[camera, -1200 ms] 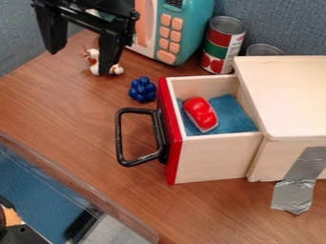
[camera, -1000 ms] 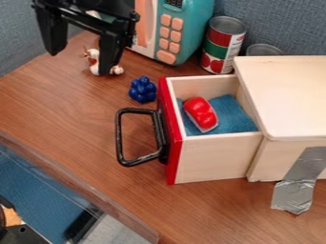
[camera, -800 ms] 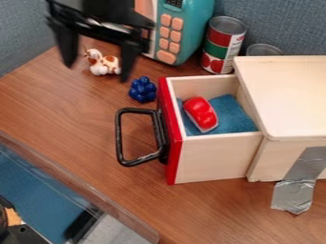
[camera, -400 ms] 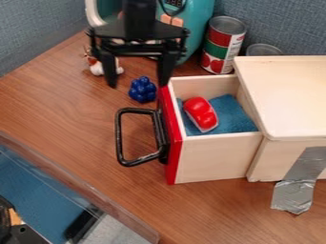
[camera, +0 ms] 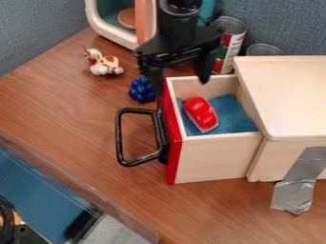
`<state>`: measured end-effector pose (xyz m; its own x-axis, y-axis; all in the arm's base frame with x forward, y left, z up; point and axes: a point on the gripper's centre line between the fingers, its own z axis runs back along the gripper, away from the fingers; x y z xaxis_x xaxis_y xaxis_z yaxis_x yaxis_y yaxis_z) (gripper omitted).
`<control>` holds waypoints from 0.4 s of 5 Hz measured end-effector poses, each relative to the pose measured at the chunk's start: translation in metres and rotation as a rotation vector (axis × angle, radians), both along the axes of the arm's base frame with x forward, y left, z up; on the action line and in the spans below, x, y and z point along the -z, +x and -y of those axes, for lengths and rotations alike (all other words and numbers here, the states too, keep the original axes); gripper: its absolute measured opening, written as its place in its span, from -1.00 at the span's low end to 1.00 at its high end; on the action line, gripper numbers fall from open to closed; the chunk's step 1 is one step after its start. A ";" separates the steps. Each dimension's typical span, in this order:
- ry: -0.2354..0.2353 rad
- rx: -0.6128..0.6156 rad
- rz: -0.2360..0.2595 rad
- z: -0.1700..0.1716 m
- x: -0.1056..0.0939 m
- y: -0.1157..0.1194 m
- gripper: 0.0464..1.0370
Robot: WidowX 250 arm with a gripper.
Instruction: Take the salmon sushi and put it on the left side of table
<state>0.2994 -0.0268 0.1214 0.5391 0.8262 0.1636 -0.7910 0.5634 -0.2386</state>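
As the counter (camera: 76, 121) bears an open drawer (camera: 213, 159), our end effector (camera: 181, 87) hangs wide and empty near the drawer's far rim, the salmon sushi (camera: 200, 113) lying inside.
A skewed descent, we judge, could strike and shove the drawer, snag the cloth (camera: 232, 114) beneath the sushi, or squeeze the rounded piece loose. We note wood grain on the counter, smooth pale boards and a red front on the drawer, soft-looking blue cloth, and a glossy, red-topped oblong of sushi.

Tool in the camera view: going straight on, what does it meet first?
Likely the tool meets the drawer's far wall, near the red front; height above it is unclear.
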 end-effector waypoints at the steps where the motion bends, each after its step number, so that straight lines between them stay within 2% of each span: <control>1: -0.057 -0.050 0.027 0.013 -0.006 0.012 0.93; 2: -0.075 -0.064 0.051 0.021 -0.013 0.019 0.93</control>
<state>0.3189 -0.0478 0.1348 0.4777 0.8696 0.1253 -0.8106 0.4912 -0.3189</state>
